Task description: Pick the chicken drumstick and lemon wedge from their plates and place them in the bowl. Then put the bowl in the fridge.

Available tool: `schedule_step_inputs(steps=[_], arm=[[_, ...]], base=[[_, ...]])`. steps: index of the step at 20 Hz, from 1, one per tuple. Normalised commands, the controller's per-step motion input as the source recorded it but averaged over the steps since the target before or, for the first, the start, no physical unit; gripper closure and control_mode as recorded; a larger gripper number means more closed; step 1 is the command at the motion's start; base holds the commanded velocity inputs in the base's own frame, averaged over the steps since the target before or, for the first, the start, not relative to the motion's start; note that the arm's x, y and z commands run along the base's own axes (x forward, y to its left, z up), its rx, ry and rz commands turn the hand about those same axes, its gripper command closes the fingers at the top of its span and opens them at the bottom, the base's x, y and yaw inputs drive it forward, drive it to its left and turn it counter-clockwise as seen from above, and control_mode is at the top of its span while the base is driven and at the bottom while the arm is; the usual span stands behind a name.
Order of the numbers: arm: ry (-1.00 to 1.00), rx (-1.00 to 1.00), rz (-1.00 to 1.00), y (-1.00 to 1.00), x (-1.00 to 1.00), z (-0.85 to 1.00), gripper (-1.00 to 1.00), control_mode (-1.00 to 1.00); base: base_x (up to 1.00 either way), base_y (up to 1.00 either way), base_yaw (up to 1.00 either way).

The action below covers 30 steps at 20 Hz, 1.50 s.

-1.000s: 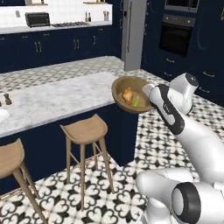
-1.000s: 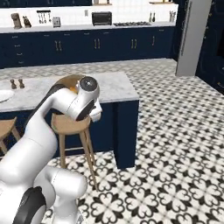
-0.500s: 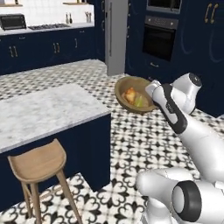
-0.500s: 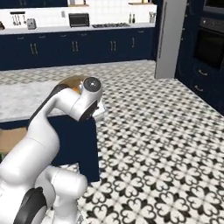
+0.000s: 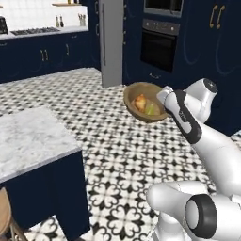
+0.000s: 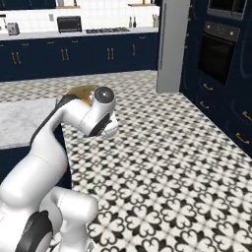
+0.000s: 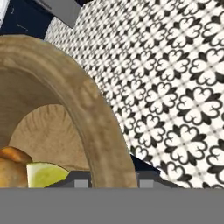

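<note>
The hand is clamped on the thick rim of the round brown wooden bowl, carried above the floor. Inside, just beyond the fingers, sit the golden-orange chicken drumstick and yellow-green lemon wedge. The bowl looks stiff and sturdy, but its loose contents could slide; keep it level.

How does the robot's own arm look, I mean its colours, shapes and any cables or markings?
The arm is glossy white, built of thick rounded segments with dark grey to black bands and round caps at the joints. Its hand is a white block. The two small finger tips are dark. I see no cables, just faint small lettering on a dark band.
</note>
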Motion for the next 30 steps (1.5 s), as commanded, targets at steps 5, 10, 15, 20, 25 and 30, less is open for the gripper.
schedule_step_inputs(steps=[5, 10, 15, 20, 25, 30], arm=[[0.0, 0.0, 0.0, 0.0, 0.0, 0.0, 1.0, 1.0], [0.0, 0.0, 0.0, 0.0, 0.0, 0.0, 1.0, 1.0], [0.0, 0.0, 0.0, 0.0, 0.0, 0.0, 1.0, 1.0], [0.0, 0.0, 0.0, 0.0, 0.0, 0.0, 1.0, 1.0], [0.0, 0.0, 0.0, 0.0, 0.0, 0.0, 1.0, 1.0], [0.0, 0.0, 0.0, 0.0, 0.0, 0.0, 1.0, 1.0]], base=[[1.0, -0.78, 0.0], [1.0, -0.37, 0.09], [1.0, -0.1, 0.27], [1.0, -0.5, 0.15], [1.0, -0.49, 0.05], [1.0, -0.01, 0.0]])
